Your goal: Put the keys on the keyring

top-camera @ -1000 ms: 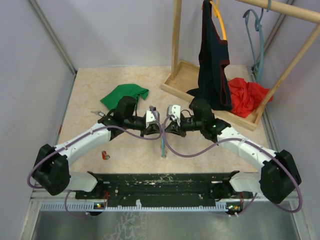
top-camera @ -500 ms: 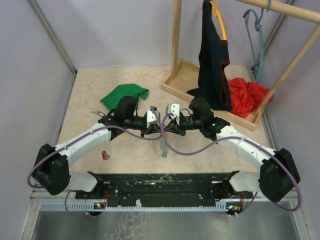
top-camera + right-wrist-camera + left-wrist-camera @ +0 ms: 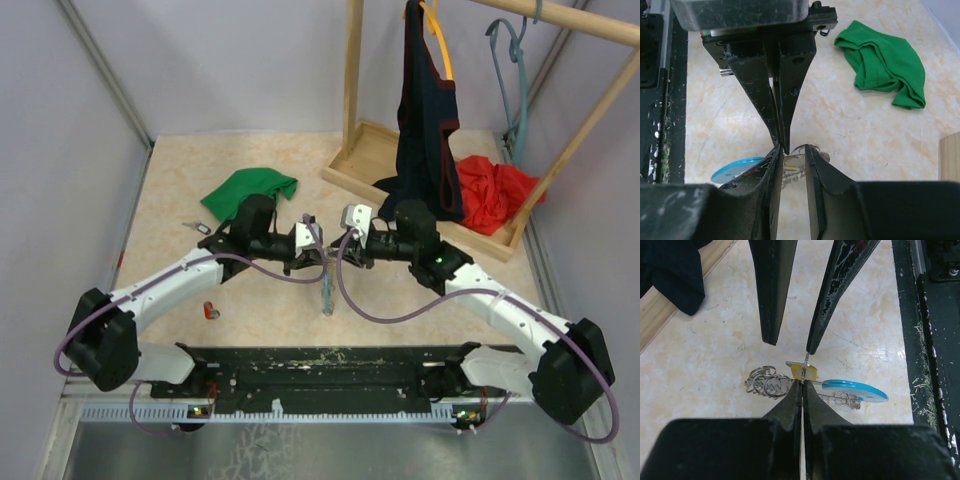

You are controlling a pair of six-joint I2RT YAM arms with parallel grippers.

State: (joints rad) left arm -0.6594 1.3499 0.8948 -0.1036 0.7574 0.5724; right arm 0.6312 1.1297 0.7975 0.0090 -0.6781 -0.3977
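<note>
Left gripper [image 3: 802,385] clenched on keyring [image 3: 327,288] wire, mid-table. Right gripper [image 3: 792,149] tip to tip with it, jaws parted.
Marble-pattern table [image 3: 270,310]: open room left; wooden rack [image 3: 352,90] far right.
Keyring long axis toward near edge, blue band [image 3: 855,390] trailing.
Yellow key [image 3: 804,372] at clamp; red key [image 3: 211,311] well apart, left.

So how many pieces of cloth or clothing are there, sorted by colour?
Green cloth: 1
Red cloth: 1
Dark garment hanging on the rack: 1
Total: 3
</note>
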